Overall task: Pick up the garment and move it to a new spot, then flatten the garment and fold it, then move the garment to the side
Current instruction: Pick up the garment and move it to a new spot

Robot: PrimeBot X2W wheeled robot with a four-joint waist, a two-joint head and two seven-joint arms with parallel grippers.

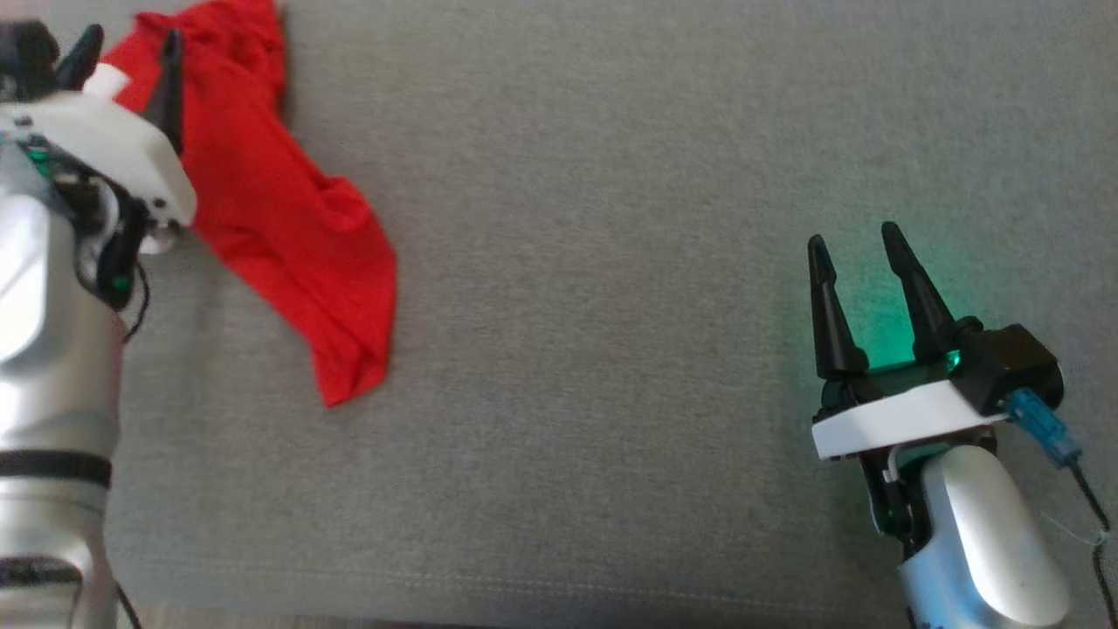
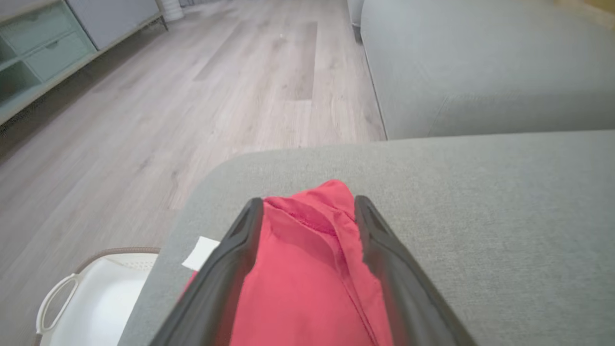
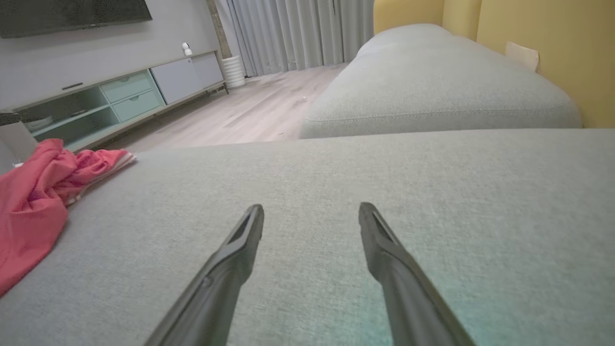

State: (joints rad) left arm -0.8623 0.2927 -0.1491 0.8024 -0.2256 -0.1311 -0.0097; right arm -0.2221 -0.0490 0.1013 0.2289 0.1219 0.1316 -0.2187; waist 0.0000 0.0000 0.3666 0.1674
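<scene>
Garment [image 1: 288, 253]: one red piece of thin, soft cloth, lying crumpled at the left end of the grey sofa cushion [image 1: 611, 175], close to the cushion's rounded corner above the wooden floor. It looks light and limp. It should drape and sag from any held point, fold under its own weight, and drag on the cushion's rough weave, not slide freely. It is not fragile, but a shallow pinch could slip off a single layer.

The bunched upper end, with its seamed hem and stacked folds, looks like the best place to take hold, since the fingers get several layers there. The long tail trailing toward the cushion's near edge is flatter and harder to nip.

The left gripper [image 2: 307, 202] stands over that bunched end at the cushion's left corner, jaws spread wide with red cloth between its fingers [image 2: 240, 250] and not yet pinched. Whether the tips touch the fabric I cannot tell. The right gripper [image 1: 854, 236] hovers over the cushion's bare right part, well apart from the garment, jaws wide and empty.

Count: one garment, one small white label [image 2: 202, 252] at its edge, two grippers with two fingers each, and one white basket [image 2: 96, 298] on the floor just beside the cushion's left corner.
</scene>
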